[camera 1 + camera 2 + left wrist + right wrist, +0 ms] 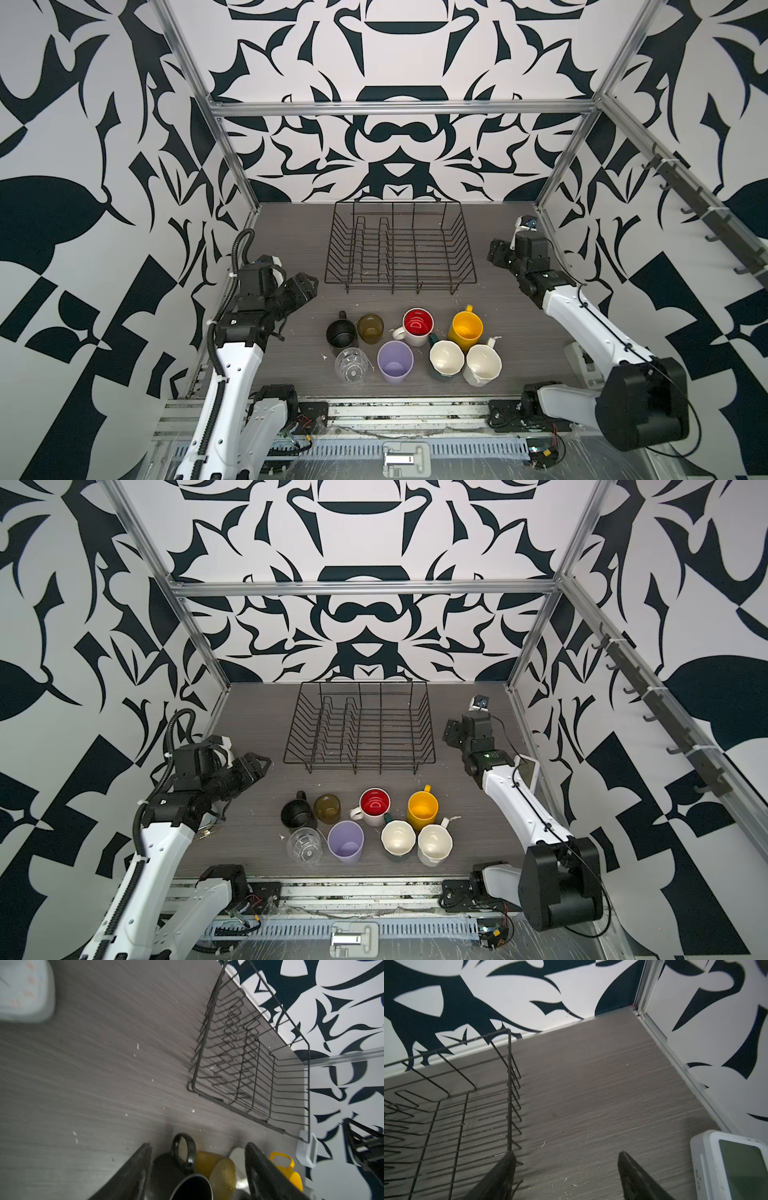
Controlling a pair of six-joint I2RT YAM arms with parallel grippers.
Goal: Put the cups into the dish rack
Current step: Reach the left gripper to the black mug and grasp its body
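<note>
In both top views the dish rack (399, 283) (359, 763) stands by the middle of the tabletop's far edge; the cups (395, 362) (345, 841) stand upright in two rows between it and the front edge, the black mug (341, 333) (296, 815) at the left end of the farther row; the left gripper (306, 286) (257, 766) hovers left of the rack's front-left corner, above and apart from the black mug, jaws parted, holding nothing; the right gripper (495, 253) (449, 731) hangs just beside the rack's right side, likewise parted and empty.

In the left wrist view the black mug (182, 1180) and amber glass (221, 1172) show between the spread fingers (133, 1174), untouched; the rack (249, 1068) lies beyond.

In the right wrist view the fingers (500, 1178) frame bare tabletop (591, 1095); the rack's corner (509, 1095) is just beside one fingertip.
</note>
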